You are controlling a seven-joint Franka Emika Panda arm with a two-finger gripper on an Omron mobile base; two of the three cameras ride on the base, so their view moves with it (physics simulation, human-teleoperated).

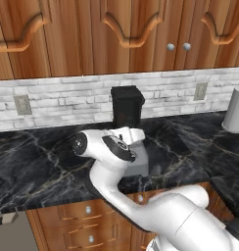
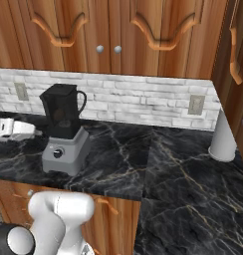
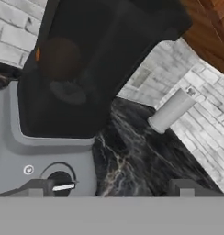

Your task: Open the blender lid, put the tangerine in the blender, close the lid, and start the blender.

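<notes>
The blender [image 2: 66,144] stands on the black counter, a grey boxy base under a tall dark jar [image 1: 126,110]. Its flat black blender lid [image 2: 60,88] sits on the jar's top. Through the dark jar wall the tangerine [image 3: 58,57] shows dimly as a round ball inside the jar, also visible in the right base view [image 2: 59,115]. My gripper [image 3: 111,189] is open and low in front of the base, its fingertips wide apart. The round knob [image 3: 61,182] lies just inside the left fingertip [image 3: 38,188]. From the left base view my hand [image 1: 127,143] covers the base's front.
A grey cylinder [image 2: 223,137] stands upright at the back right of the counter, seen too in the hand view [image 3: 171,110]. A white brick backsplash with wall outlets [image 2: 195,104] runs behind. Wooden cabinets hang above, and drawers [image 1: 87,211] sit below the counter edge.
</notes>
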